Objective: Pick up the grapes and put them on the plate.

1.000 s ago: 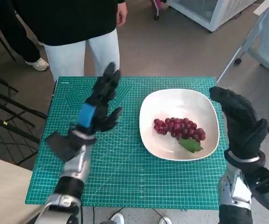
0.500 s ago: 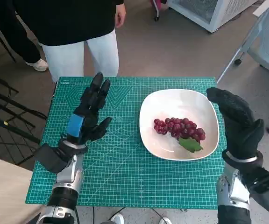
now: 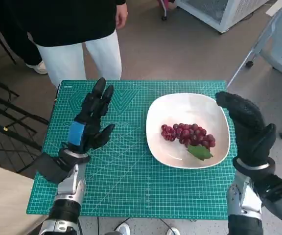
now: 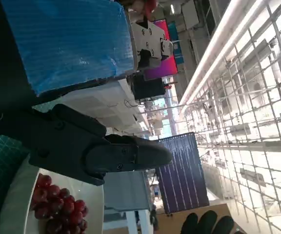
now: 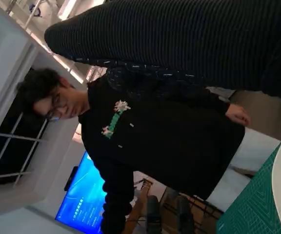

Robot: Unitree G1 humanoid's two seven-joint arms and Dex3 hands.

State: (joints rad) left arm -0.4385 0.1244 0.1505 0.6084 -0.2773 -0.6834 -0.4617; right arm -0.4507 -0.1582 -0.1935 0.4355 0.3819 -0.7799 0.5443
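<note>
Both hands, left [image 3: 89, 122] and right [image 3: 246, 127], empty and spread beside dark red grapes [image 3: 187, 135], green-leafed, on the white plate [image 3: 180, 104].

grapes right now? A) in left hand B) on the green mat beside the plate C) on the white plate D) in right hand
C: the head view shows the grapes lying on the white plate, with the left hand and the right hand both raised and holding nothing.

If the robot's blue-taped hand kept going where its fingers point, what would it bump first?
Probably the person in white trousers beyond the green cutting mat; the black left hand with blue tape points there, though depth is unclear.
</note>
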